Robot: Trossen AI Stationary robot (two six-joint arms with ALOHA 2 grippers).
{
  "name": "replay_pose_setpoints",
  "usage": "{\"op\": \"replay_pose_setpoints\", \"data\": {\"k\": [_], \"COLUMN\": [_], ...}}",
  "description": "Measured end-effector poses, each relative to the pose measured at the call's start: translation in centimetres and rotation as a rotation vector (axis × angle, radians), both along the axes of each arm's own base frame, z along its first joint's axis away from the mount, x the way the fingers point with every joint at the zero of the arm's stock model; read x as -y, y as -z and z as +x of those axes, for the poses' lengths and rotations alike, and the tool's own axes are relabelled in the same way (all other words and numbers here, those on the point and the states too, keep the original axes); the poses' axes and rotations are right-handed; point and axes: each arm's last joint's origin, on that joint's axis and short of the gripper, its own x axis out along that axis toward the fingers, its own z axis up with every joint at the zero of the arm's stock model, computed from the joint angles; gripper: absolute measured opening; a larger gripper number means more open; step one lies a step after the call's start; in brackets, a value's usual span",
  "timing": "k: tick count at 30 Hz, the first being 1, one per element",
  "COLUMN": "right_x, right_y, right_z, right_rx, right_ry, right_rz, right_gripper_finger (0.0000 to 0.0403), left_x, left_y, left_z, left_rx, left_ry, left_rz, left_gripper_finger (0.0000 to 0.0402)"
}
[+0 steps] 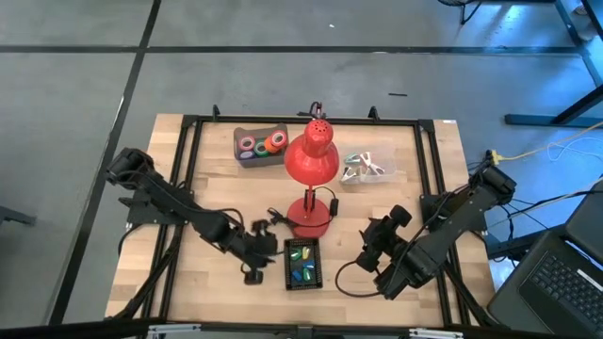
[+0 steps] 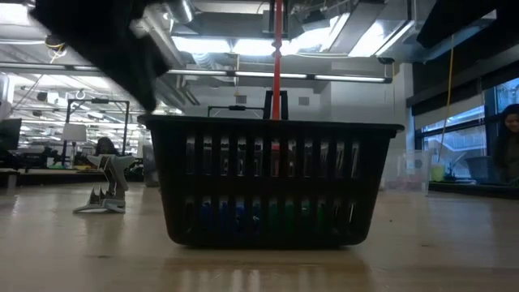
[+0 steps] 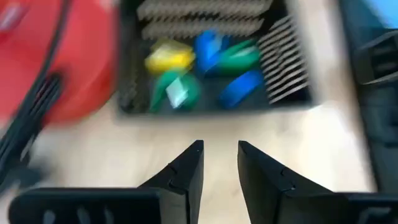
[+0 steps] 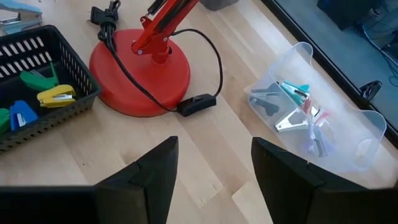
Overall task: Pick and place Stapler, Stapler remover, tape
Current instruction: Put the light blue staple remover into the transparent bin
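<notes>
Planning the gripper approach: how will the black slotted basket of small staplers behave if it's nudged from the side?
The black basket looks thin-walled and slotted, so probably light; it would likely slide on the smooth wooden table rather than tip, being low and wide. The loose staplers inside would probably shift.

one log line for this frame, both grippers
left gripper: open, empty, beside black basket | right gripper: open, empty, near lamp base

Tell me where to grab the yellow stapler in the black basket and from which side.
Best guess: grip the yellow stapler across its narrow body, coming straight down from above. It lies flat among other staplers, and the black basket walls block any sideways approach. The left gripper, open, is closest.
</notes>
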Motion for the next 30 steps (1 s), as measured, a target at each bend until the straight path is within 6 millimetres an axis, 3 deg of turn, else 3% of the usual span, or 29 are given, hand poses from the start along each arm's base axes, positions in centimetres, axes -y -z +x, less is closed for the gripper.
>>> {"op": "replay_pose_setpoints", "data": {"k": [10,20,24,30], "right_x": [0.5,0.7,0.6,0.6], "right_y": [0.1,0.1,0.1,0.1], "right_z": [0.7,0.8,0.8,0.8], "right_rx": [0.012,0.01,0.001,0.0], "right_ry": [0.028,0.036,0.038,0.038], "right_rz": [0.011,0.013,0.023,0.024], "right_gripper_finger": [0.0205,0.0205,0.0205,0.0205], "left_x": [-1.8,-1.3,-2.2,-2.1], "left_y": [2.4,2.6,2.8,2.7], "left_z": [-2.9,-3.5,-4.3,-4.1], "left_rx": [-0.253,-0.306,-0.368,-0.317], "left_ry": [-0.355,-0.204,-0.299,-0.385], "left_rz": [-0.027,0.027,0.105,0.096], "left_gripper_finger": [0.0088,0.0097,0.0113,0.0161]}}
